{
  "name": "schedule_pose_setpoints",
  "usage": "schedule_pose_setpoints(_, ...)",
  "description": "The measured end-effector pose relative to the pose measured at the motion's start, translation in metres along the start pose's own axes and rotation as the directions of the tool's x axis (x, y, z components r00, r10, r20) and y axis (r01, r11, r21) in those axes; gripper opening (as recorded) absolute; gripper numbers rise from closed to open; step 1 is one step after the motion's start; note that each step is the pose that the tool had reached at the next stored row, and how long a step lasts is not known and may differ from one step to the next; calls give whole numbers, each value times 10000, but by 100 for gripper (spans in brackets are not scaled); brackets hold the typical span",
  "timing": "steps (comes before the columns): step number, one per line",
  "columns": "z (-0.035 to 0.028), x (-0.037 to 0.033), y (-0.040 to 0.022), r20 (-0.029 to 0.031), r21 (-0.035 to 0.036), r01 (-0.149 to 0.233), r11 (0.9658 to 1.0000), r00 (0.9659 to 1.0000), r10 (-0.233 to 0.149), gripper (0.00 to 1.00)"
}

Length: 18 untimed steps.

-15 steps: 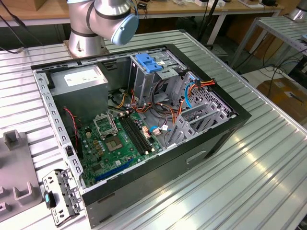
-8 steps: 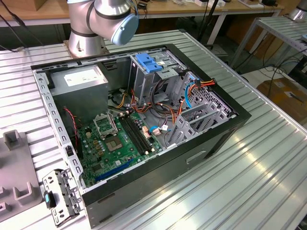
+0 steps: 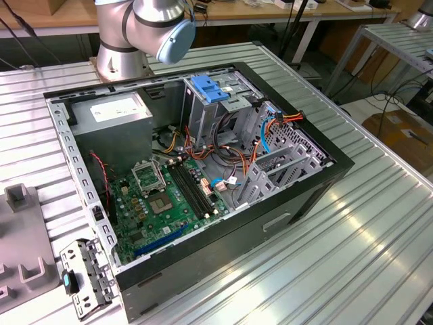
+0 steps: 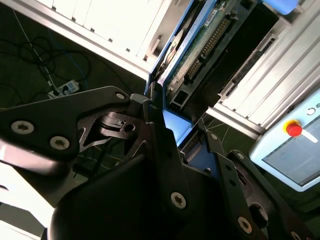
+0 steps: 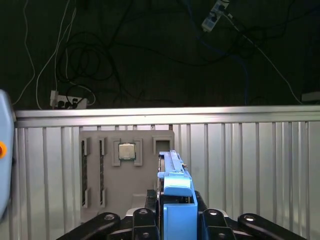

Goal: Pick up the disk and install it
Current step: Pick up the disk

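The gripper [image 5: 175, 206] is pinching the disk [image 5: 176, 182]: its two black fingers [image 5: 149, 200] press on the two sides of the blue carrier frame, and the disk stands on edge between them.

In the first wrist view we see the disk from its narrow edge, as a blue strip. Beyond it lie a grey tray [image 5: 100, 185] with a processor chip [image 5: 126, 151] in one pocket, and the ribbed metal table [image 5: 250, 165]. Past the table edge, on the dark floor, there are cables [image 5: 85, 55] and a power strip [image 5: 67, 103]. The far end of the disk does not touch the tray but is well above it.

The second wrist view gives us the other face. Here the gripper [image 4: 182, 132] holds the disk [image 4: 200, 50] so that the green circuit board and its long connector are turned to the camera. A red button [image 4: 294, 129] sits on a light panel to one side.

The exterior view shows the open computer case [image 3: 203, 250] on the table [image 3: 338, 237], with the motherboard [image 3: 169, 196] inside. Behind it stands a grey metal cage [image 3: 203, 118] with a blue handle [image 3: 210, 89] on top. The arm [image 3: 145, 27] rises just behind the case.
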State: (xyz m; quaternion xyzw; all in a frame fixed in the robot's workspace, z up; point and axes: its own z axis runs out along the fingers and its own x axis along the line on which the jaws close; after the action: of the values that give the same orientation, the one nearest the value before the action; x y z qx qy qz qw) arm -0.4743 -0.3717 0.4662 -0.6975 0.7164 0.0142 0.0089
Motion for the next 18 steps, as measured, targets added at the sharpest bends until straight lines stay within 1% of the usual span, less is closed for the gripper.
schedule_pose_setpoints(1,-9,0,0,1,1,0,10000,10000,0,37)
schedule_pose_setpoints(3,-62,-2,0,1,0,0,10000,10000,0,37)
schedule_pose_setpoints(4,-78,-2,1,0,0,0,10000,10000,0,37)
schedule_pose_setpoints(12,-92,-3,1,0,-2,0,10000,10000,0,37)
schedule_pose_setpoints(18,-190,-6,1,-1,-2,0,10000,10000,0,37)
